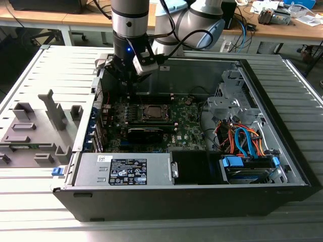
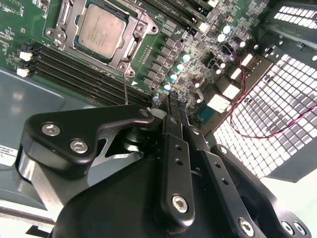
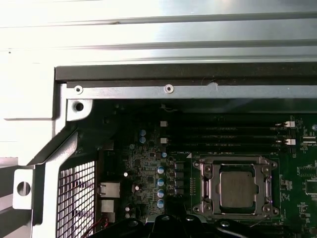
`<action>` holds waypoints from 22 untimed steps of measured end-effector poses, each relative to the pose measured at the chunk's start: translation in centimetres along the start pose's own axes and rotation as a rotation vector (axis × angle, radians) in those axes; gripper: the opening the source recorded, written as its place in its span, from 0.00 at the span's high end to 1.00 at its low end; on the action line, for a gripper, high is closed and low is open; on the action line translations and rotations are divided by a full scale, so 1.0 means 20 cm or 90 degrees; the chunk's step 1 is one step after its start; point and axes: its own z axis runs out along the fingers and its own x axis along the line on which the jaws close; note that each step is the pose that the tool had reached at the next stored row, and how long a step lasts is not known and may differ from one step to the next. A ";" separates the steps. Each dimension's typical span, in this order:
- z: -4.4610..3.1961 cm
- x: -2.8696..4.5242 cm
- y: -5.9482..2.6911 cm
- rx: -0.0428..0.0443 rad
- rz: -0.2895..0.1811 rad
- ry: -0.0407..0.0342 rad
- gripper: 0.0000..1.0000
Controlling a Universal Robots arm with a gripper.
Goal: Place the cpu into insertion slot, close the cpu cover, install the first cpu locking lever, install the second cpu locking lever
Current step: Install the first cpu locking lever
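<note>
the gripper (image 2: 171, 106), fingers pressed together on nothing, hangs over the motherboard (image 2: 208, 44) just beside the socket. beyond it the cpu (image 2: 101, 30) already sits in its slot, the cpu cover (image 2: 141, 25) framing it, apparently closed to hold it.

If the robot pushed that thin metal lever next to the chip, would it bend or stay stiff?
The lever is a thin wire rod, so it probably flexes a bit yet springs back. It looks light and smooth, so it might slip sideways when pushed. It stands beside the cpu cover, apparently anchored there, so it should swing, not slide.
</note>
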 end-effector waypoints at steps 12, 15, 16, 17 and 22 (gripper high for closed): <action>0.025 -0.001 0.016 -0.0001 0.000 0.0000 0.89; 0.029 -0.002 0.020 0.0000 0.000 0.0000 0.89; 0.029 -0.002 0.021 0.0000 0.000 0.0000 0.89; 0.030 -0.002 0.021 0.0000 0.000 0.0000 0.89; 0.036 -0.002 0.030 -0.0001 0.000 0.0000 0.89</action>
